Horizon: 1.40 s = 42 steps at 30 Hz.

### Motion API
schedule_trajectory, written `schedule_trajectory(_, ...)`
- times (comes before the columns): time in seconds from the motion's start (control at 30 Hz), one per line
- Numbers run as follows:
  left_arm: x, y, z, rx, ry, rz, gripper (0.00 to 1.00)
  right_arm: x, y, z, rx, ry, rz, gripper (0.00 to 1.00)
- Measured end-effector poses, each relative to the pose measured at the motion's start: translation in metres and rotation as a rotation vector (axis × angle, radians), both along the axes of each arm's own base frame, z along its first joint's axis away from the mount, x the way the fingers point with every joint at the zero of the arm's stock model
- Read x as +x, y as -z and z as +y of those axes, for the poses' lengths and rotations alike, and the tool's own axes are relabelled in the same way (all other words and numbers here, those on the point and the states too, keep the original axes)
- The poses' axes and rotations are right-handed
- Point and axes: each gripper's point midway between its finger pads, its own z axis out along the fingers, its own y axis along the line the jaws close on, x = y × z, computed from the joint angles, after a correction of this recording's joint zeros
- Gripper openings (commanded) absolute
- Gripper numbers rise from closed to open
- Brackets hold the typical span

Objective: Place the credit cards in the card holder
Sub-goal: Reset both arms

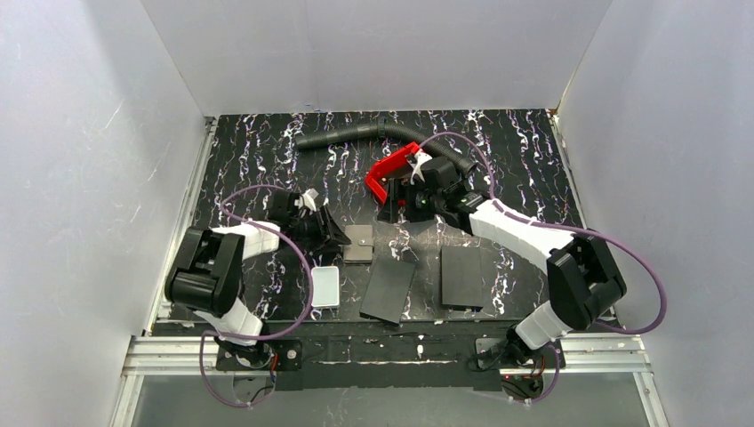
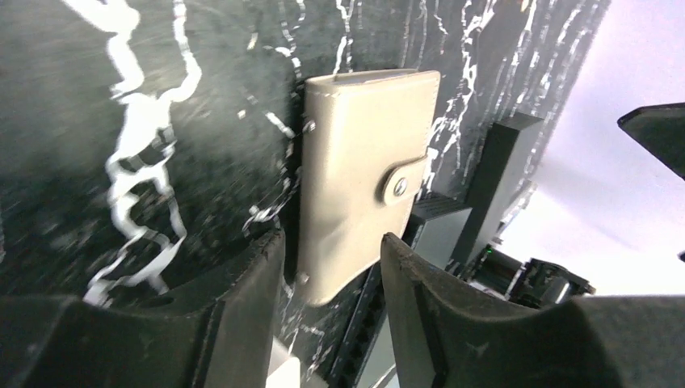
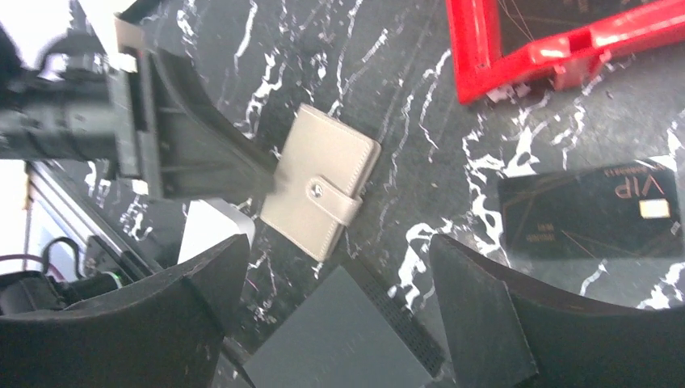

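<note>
The card holder [image 2: 367,170] lies closed on the marbled black desk [image 2: 97,73], with its clasp tab snapped. Its near end sits below the fingers of the left tool [image 2: 331,242], which stands partly spread and not pressing. The right tool [image 3: 338,250] is spread wide and holds nothing. It hangs near a black chip card marked VIP [image 3: 590,212], which lies flat just below the red tray [image 3: 472,48].
</note>
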Motion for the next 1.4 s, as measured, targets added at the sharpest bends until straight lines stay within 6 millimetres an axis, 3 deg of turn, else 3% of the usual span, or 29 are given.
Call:
schedule_trajectory(0.23, 0.001, -0.031, 0.031, 0.157, -0.014, -0.049, 0.54, -0.008, 0.0, -0.027, -0.102, 0.007, 0.004, 0.99)
schedule_trajectory(0.27, 0.001, -0.04, 0.034, 0.17, -0.01, -0.066, 0.58, -0.007, -0.005, -0.033, -0.114, 0.014, -0.007, 0.98)
schedule_trajectory(0.3, 0.002, -0.05, 0.037, 0.181, -0.007, -0.084, 0.75, -0.006, -0.014, -0.038, -0.119, 0.023, -0.02, 0.98)
schedule_trajectory(0.37, 0.004, -0.075, 0.039, 0.189, 0.005, -0.136, 0.88, 0.0, -0.038, -0.048, -0.126, 0.046, -0.067, 0.98)
schedule_trajectory(0.43, 0.01, -0.115, 0.039, 0.184, 0.015, -0.222, 0.98, 0.006, -0.067, -0.057, -0.127, 0.068, -0.122, 0.98)
schedule_trajectory(0.5, 0.019, -0.163, 0.038, 0.168, 0.019, -0.342, 0.98, 0.01, -0.103, -0.069, -0.133, 0.1, -0.197, 0.98)
schedule_trajectory(0.63, 0.02, -0.281, 0.036, 0.122, 0.02, -0.651, 0.98, 0.011, -0.183, -0.097, -0.14, 0.189, -0.367, 0.98)
schedule_trajectory(0.77, -0.009, -0.377, 0.042, 0.083, -0.002, -0.939, 0.98, 0.0, -0.265, -0.136, -0.15, 0.307, -0.539, 0.99)
schedule_trajectory(0.9, -0.046, -0.444, 0.05, 0.039, -0.04, -1.179, 0.98, -0.023, -0.331, -0.183, -0.148, 0.451, -0.691, 0.98)
schedule_trajectory(1.03, -0.066, -0.486, 0.055, 0.009, -0.07, -1.331, 0.98, -0.053, -0.365, -0.224, -0.139, 0.56, -0.783, 0.98)
schedule_trajectory(1.17, -0.075, -0.506, 0.061, 0.008, -0.112, -1.416, 0.98, -0.079, -0.389, -0.253, -0.105, 0.634, -0.851, 0.99)
schedule_trajectory(1.3, -0.086, -0.518, 0.071, 0.024, -0.162, -1.477, 0.98, -0.09, -0.401, -0.266, -0.085, 0.677, -0.878, 0.98)
schedule_trajectory(1.4, -0.099, -0.526, 0.078, 0.039, -0.193, -1.524, 0.98, -0.09, -0.396, -0.265, -0.088, 0.668, -0.875, 0.98)
